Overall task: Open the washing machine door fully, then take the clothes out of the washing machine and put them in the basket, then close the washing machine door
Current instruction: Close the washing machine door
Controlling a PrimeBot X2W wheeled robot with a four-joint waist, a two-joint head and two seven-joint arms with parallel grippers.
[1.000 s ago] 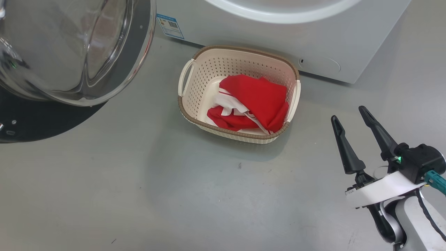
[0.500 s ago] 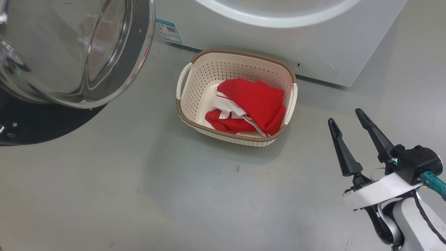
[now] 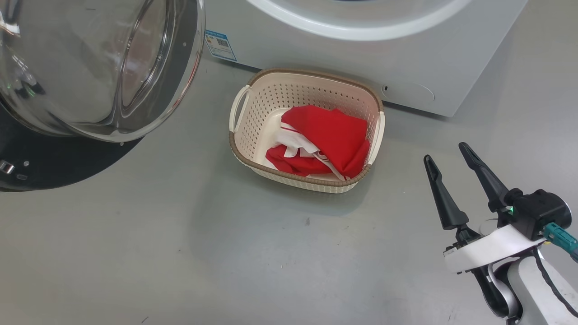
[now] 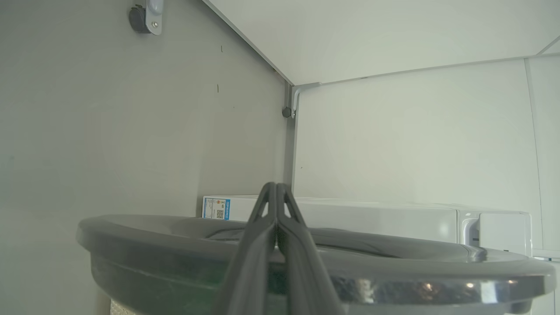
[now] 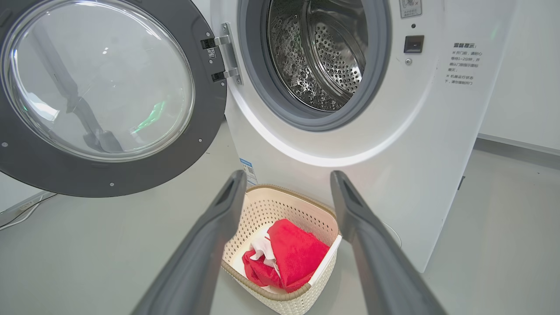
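The right gripper (image 3: pixel 445 152) is nearest, at the lower right of the head view above the plain grey floor (image 3: pixel 180 253). Its two long dark fingers are spread wide with nothing between them. It is well apart from the basket.

The small rounded-rectangular cream plastic basket (image 3: pixel 311 72), with perforated sides, a brown woven-look rim and two side handles, stands upright on the floor just in front of the machine's lower panel. It contains the clothes (image 3: pixel 334 131): a crumpled bundle of soft bright red fabric with white parts and striped trim. The bundle lies toward the basket's right side, below the rim, leaving the cream bottom bare at the left.

The big white front-loading washing machine (image 3: pixel 429 54) shows its lower front and a blue label sticker (image 3: pixel 220 45) in the head view. The right wrist view adds the perforated steel drum (image 5: pixel 323 52) inside a grey rubber gasket (image 5: pixel 380 65).

The washing machine door (image 3: pixel 90 67) is large and round, with a wide glossy black rim and a bulging clear glass bowl. It is swung wide open on metal hinges (image 5: pixel 221 57) at the left of the opening.

The left gripper (image 4: pixel 275 188) has its fingers pressed together, holding nothing. In the left wrist view they rise across the door's rim; contact cannot be determined. The right wrist view shows a dark slender form through the glass.
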